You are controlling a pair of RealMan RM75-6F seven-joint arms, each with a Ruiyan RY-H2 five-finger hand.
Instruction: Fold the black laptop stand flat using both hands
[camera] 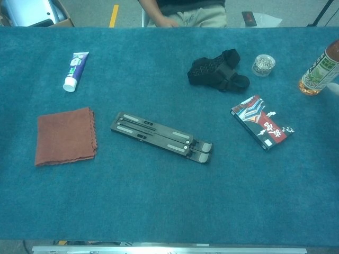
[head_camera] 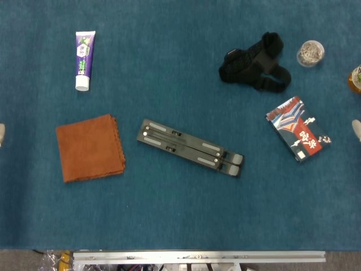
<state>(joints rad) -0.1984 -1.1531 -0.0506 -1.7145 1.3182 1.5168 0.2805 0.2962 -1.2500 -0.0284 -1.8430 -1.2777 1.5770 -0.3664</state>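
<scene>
The black laptop stand lies flat and folded on the blue table, running diagonally from upper left to lower right; the chest view shows the stand the same way. Nothing touches it. Of my left hand only a pale fingertip shows at the left edge of the head view. My right hand is likewise just a pale tip at the right edge. Both are far from the stand, and how their fingers lie is hidden.
A folded brown cloth lies left of the stand, with a toothpaste tube behind it. At the right are a black strap bundle, a small clear jar, a patterned box and a drink bottle.
</scene>
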